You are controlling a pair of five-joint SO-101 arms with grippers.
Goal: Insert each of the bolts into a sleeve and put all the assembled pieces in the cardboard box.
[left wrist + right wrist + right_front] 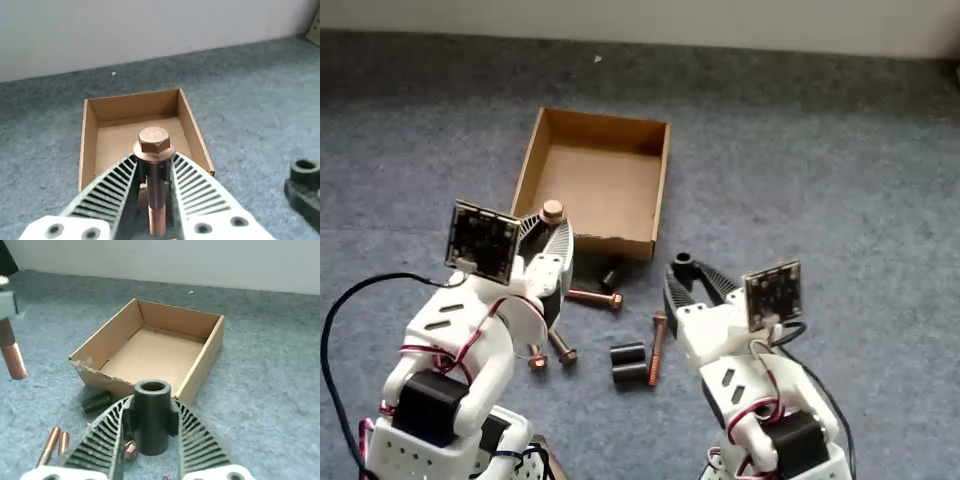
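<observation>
My left gripper (551, 226) is shut on a copper bolt (553, 211), held upright with its hex head (152, 141) on top, just in front of the cardboard box (661, 180). My right gripper (684, 277) is shut on a black sleeve (682, 264), bore upward (151, 412), to the right of the box's near corner. The box (88, 145) holds nothing I can see, and its open inside (202, 367) faces both wrist cameras. Loose bolts (595, 298) (658, 348) (563, 348) lie on the carpet between the arms, with two black sleeves (629, 363) side by side there.
Another black sleeve (611, 275) lies against the box's front wall, also in the right wrist view (96, 401). Two bolts sit by the left forearm. Grey carpet stretches open to the right of the box and behind it, up to a pale wall.
</observation>
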